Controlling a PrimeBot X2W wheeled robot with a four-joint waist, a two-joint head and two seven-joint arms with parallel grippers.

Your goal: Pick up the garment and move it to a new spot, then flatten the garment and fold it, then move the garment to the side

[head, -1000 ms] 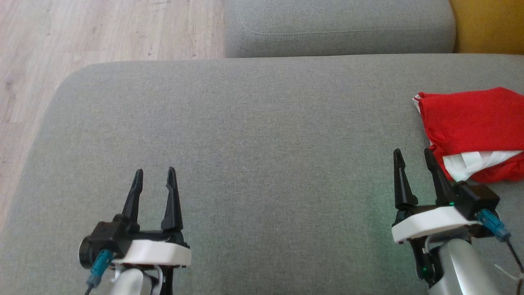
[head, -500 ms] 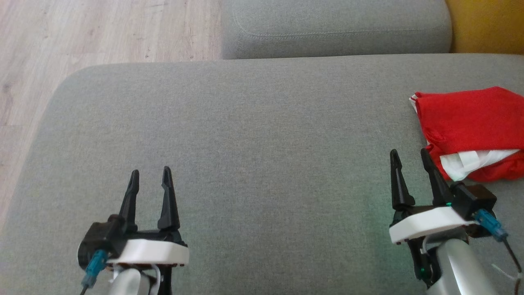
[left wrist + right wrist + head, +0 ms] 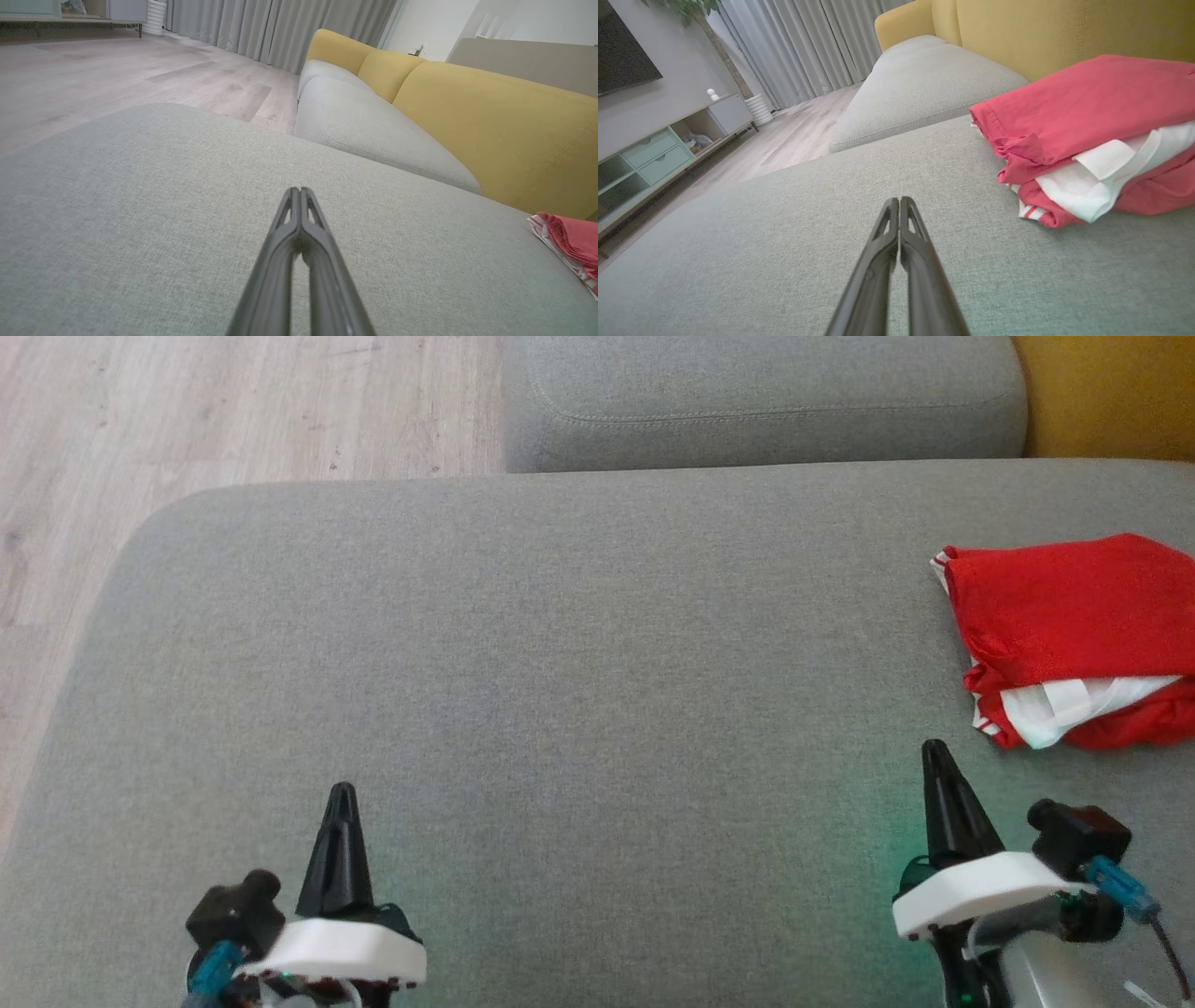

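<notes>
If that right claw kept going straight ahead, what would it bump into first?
Most likely just the grey seat cushion: the right gripper, shut, points across bare fabric. The folded red garment lies to its right, outside that line. Whether the tips would skim the cushion is unclear.

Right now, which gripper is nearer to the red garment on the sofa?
The right. The right gripper is close beside the red garment, apart from it. The left gripper is far off across the grey cushion.

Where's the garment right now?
The garment lies folded on the grey cushion at the head view's right edge, just ahead and right of the right gripper, apart from it.
</notes>
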